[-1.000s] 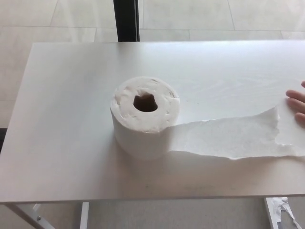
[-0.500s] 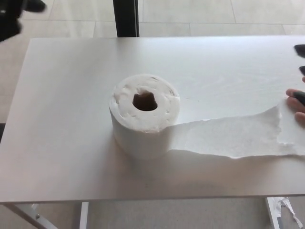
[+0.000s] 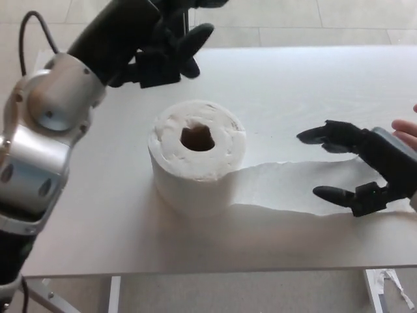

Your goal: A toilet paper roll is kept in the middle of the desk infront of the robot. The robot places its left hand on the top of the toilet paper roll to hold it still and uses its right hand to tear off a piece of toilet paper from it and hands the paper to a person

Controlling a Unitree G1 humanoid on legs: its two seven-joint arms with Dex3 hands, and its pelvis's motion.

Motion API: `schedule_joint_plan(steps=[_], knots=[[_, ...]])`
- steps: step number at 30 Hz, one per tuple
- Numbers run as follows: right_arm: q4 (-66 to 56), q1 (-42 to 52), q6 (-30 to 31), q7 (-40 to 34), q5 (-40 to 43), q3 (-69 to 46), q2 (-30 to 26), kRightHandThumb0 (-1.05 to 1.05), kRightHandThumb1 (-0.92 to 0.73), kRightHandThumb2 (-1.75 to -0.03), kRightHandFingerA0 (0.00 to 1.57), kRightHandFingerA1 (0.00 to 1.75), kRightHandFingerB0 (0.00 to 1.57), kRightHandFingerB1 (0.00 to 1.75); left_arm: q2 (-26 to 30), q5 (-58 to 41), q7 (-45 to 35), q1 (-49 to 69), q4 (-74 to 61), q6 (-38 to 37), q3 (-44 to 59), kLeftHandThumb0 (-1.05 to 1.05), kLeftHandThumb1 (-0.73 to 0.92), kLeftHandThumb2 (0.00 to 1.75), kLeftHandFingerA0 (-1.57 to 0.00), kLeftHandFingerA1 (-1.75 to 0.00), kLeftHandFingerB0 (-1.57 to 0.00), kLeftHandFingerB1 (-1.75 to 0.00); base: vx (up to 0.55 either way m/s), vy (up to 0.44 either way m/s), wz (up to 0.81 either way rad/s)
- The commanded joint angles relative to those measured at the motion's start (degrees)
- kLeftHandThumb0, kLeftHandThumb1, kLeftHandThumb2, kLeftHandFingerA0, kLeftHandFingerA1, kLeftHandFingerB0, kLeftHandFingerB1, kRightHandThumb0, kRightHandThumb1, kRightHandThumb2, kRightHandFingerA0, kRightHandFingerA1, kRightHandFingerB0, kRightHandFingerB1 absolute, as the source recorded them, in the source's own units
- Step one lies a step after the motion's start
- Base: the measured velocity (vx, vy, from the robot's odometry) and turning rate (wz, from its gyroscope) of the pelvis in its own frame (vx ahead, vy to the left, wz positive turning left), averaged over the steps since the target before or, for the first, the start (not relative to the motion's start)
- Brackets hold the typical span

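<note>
Where tiles show — white desk (image 3: 293, 85)

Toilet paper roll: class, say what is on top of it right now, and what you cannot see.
Nothing rests on the toilet paper roll; its open core shows. The left robot hand hovers behind it, not touching. The desk under the roll is hidden.

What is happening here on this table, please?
A humanoid robot is getting ready to tear paper from a white toilet paper roll standing upright on the white table. Its left robot hand hovers open above and behind the roll, not touching it. Its right robot hand is open over the unrolled paper strip lying on the table. A person's fingers show at the right edge.
</note>
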Motion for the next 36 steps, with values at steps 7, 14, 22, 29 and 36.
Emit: schedule_joint_plan(steps=[7,14,22,29,36], knots=[[-1.1,-1.9,3.4,-0.9,-13.5,5.4,-0.5,-0.76,-0.67,-0.61,0.22,0.54,0.39,0.44,-2.3,12.9,5.4,3.0,0.2,5.9,-7.8,-0.64,0.67,1.01,-0.34,-0.59,-0.27,-0.52,0.0,0.0,0.0],[-1.4,-0.7,3.9,-0.8,-15.2,4.8,-0.5,-0.71,-0.52,-0.91,0.21,0.56,0.33,0.51,0.3,18.9,8.9,12.9,1.3,-0.3,-11.8,-0.65,0.64,0.97,-0.3,-0.56,-0.31,-0.52,0.0,0.0,0.0],[0.2,-0.2,2.8,-3.2,-17.0,4.1,0.4,-0.68,-0.65,-0.6,0.26,0.56,0.41,0.44,2.2,23.2,12.8,18.7,7.0,-6.1,-14.1,-0.61,0.82,0.64,-0.29,-0.47,-0.35,-0.38,0.0,0.0,0.0],[3.3,-1.9,0.4,-6.5,-18.3,3.6,2.5,-0.59,-0.66,-0.6,0.5,0.62,0.4,0.39,0.9,27.5,16.3,21.0,12.5,-9.5,-15.3,-0.65,0.65,1.01,-0.22,-0.55,-0.34,-0.54,0.0,0.0,0.0],[1.5,-1.1,0.6,-12.6,-20.7,1.9,6.3,-0.51,-0.72,-0.62,1.12,0.99,0.42,0.4,-1.8,31.0,17.9,19.6,17.7,-13.4,-18.4,-0.6,0.85,0.65,-0.27,-0.51,-0.34,-0.39,0.0,0.0,0.0]])
